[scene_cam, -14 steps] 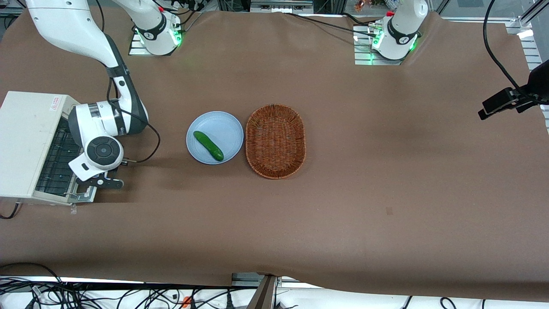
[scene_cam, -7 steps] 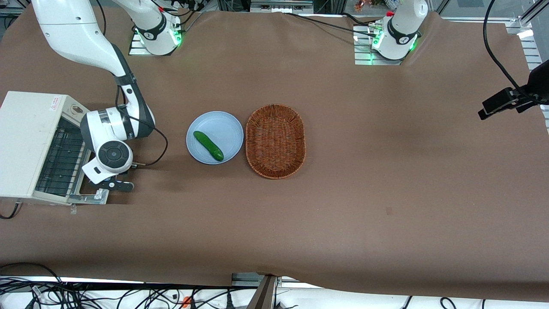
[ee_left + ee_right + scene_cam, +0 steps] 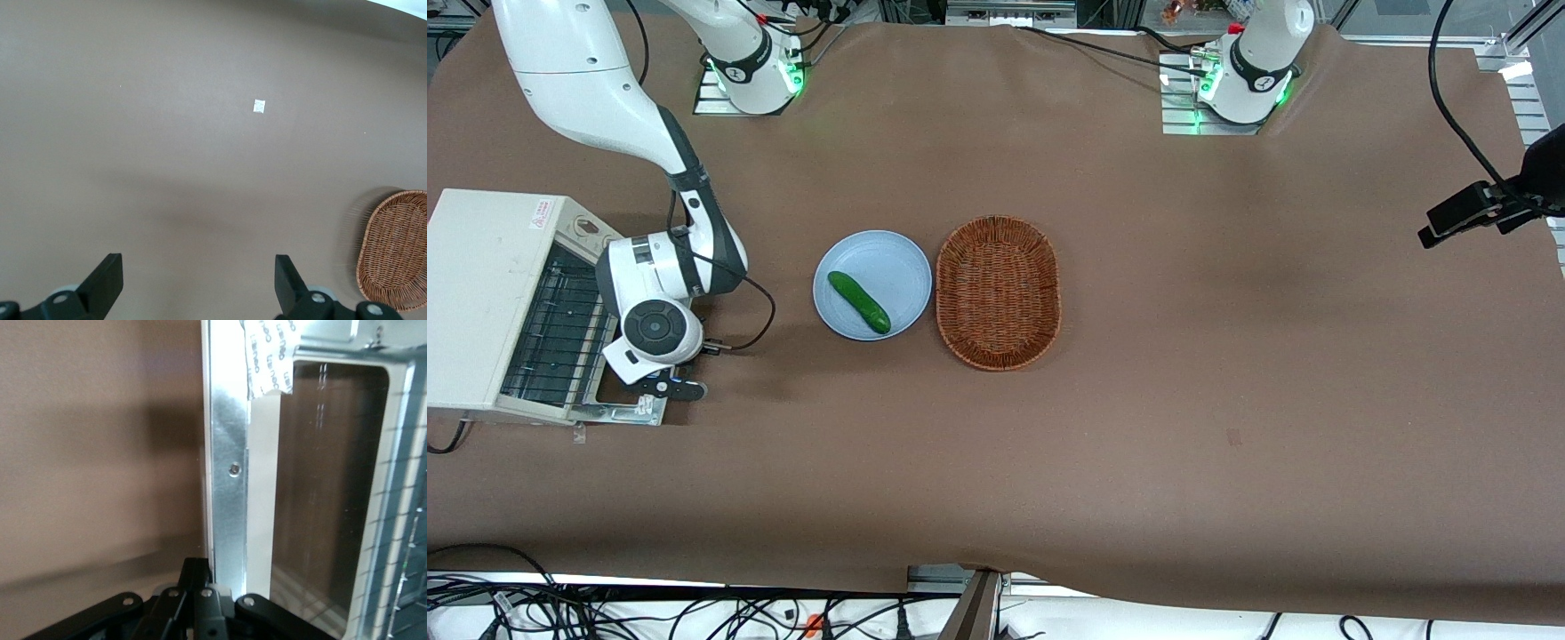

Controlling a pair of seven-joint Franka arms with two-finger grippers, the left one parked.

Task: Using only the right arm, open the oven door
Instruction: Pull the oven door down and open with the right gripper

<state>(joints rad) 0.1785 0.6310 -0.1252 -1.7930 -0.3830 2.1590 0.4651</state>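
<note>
Table: a wide brown cloth-covered tabletop (image 3: 1183, 400) carries everything.
Oven: a cream-white boxy toaster oven (image 3: 480, 293) sits at the working arm's end of the table, its wire rack exposed.
Arm: the white jointed right arm (image 3: 649, 267) reaches down in front of the oven.
Oven door: the silver metal-framed oven door with dark glass window (image 3: 618, 404) is swung down, nearly flat on the cloth.
Handling: likely stiff, hinged, light; the glass looks fragile, so take hold at the metal edge or bar handle.
Gripper: the black two-finger gripper (image 3: 660, 388) sits at the door's free edge; its jaws are shut.
Basket: an oval brown wicker basket (image 3: 998, 292) lies mid-table, well apart.
Plate: a round pale-blue plate (image 3: 889, 267) beside the basket holds a green cucumber (image 3: 859, 302).
Obstacles: nothing seems to block the door's swing.
</note>
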